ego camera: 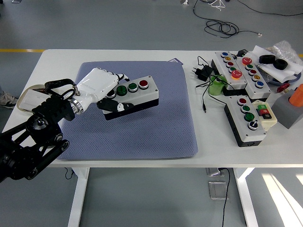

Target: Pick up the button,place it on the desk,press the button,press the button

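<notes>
The left hand [106,92] is wrapped tight round one end of the button box [133,95], w/ the thumb on its front side, holding it up over the blue mat [156,127] on the tabletop [57,61], prob so it can set it down flat.

Left hand [102,87] gripping button box [135,94] by its left end, over blue mat [156,127], desk centre.
</notes>
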You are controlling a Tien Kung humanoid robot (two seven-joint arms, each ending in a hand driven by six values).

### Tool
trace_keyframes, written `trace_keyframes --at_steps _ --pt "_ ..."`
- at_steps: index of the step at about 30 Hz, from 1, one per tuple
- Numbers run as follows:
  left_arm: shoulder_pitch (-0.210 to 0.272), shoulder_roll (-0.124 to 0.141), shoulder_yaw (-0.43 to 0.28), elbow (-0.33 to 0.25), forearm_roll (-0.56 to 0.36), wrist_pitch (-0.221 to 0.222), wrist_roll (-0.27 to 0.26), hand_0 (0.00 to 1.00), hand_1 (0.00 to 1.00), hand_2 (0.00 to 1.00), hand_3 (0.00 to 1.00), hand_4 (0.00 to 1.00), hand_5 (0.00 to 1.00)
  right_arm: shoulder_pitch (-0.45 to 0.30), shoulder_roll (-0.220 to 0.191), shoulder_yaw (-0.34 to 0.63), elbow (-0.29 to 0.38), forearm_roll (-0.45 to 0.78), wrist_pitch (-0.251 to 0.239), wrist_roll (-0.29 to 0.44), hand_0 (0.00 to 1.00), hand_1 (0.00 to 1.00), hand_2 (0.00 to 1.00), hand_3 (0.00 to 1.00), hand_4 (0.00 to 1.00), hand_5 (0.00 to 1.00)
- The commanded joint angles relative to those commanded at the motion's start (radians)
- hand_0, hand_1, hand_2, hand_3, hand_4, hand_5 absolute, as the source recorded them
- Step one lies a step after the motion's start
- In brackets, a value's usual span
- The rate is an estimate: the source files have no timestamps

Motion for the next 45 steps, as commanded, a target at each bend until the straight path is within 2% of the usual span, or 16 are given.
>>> trace_keyframes --at_steps 3,7,10,17,18,23,24,29,30,35,36,41,42,45 --pt "-0.01 0.003 0.034 0.012 -0.018 0.029 -0.06 0.109 0.223 0.168 0.311 0.657 0.002 0.001 0.0 0.002 0.0 -0.004 -0.001 -0.002 0.787 0.797 0.817 0.751 0.412 0.479" --pt "-0.013 0.001 0.071 0.025 -0.035 0.06 -0.094 0.115 0.22 0.167 0.309 0.665 0.002 0.001 0.001 0.002 0.0 -0.003 -0.001 -0.002 0.787 0.797 0.817 0.751 0.412 0.479" --pt "-0.019 -0.006 0.101 0.053 -0.03 0.093 -0.092 0.115 0.22 0.167 0.309 0.665 0.002 0.001 0.001 0.002 0.0 -0.006 -0.001 -0.004 0.787 0.797 0.817 0.751 0.412 0.479" --pt "-0.027 -0.022 0.118 0.1 -0.039 0.123 -0.097 0.121 0.219 0.176 0.313 0.669 0.002 0.001 0.001 -0.001 0.0 -0.007 0.0 -0.005 0.787 0.797 0.817 0.751 0.412 0.479" --pt "-0.028 -0.022 0.119 0.102 -0.039 0.123 -0.098 0.213 0.282 0.262 0.339 0.644 0.002 0.001 0.001 -0.001 0.0 -0.007 0.0 -0.005 0.787 0.797 0.817 0.751 0.412 0.479" --pt "-0.052 -0.028 0.154 0.145 -0.055 0.132 -0.113 0.213 0.282 0.262 0.339 0.644 0.002 0.002 0.001 -0.003 0.0 -0.005 0.0 -0.005 0.787 0.797 0.817 0.751 0.412 0.479" --pt "-0.059 -0.031 0.164 0.159 -0.061 0.132 -0.119 0.368 0.457 0.42 0.392 0.648 0.002 0.003 0.001 -0.002 0.0 -0.008 0.0 -0.005 0.787 0.797 0.817 0.751 0.412 0.479" --pt "-0.071 -0.039 0.183 0.186 -0.063 0.121 -0.126 0.368 0.457 0.42 0.392 0.648 0.002 0.004 0.001 -0.001 0.0 -0.008 0.0 -0.005 0.787 0.797 0.817 0.751 0.412 0.479" --pt "-0.072 -0.04 0.185 0.188 -0.06 0.118 -0.126 0.508 0.549 0.603 0.693 0.673 0.002 0.004 0.001 0.0 0.0 -0.009 0.0 -0.005 0.787 0.797 0.817 0.751 0.412 0.479" --pt "-0.077 -0.045 0.194 0.197 -0.055 0.116 -0.123 0.508 0.549 0.603 0.693 0.673 0.002 0.004 0.0 0.001 0.0 -0.01 0.0 -0.004 0.787 0.797 0.817 0.751 0.412 0.479" --pt "-0.077 -0.046 0.194 0.199 -0.052 0.113 -0.121 0.511 0.554 0.709 0.821 0.687 0.002 0.004 0.0 0.001 0.0 -0.01 0.0 -0.004 0.787 0.797 0.817 0.751 0.412 0.479" --pt "-0.078 -0.048 0.195 0.203 -0.057 0.079 -0.114 0.511 0.554 0.709 0.821 0.687 0.002 0.002 0.0 0.002 0.0 -0.011 0.0 -0.004 0.787 0.797 0.817 0.751 0.412 0.479" --pt "-0.078 -0.047 0.196 0.204 -0.081 0.064 -0.119 0.496 0.626 0.869 0.941 0.756 0.063 0.001 0.0 0.001 0.0 -0.01 0.0 -0.004 0.787 0.797 0.817 0.751 0.412 0.479" --pt "-0.073 -0.048 0.19 0.207 -0.102 0.029 -0.118 0.496 0.626 0.869 0.941 0.756 0.063 0.0 0.0 0.002 0.0 -0.009 -0.001 -0.003 0.787 0.797 0.817 0.751 0.412 0.479"
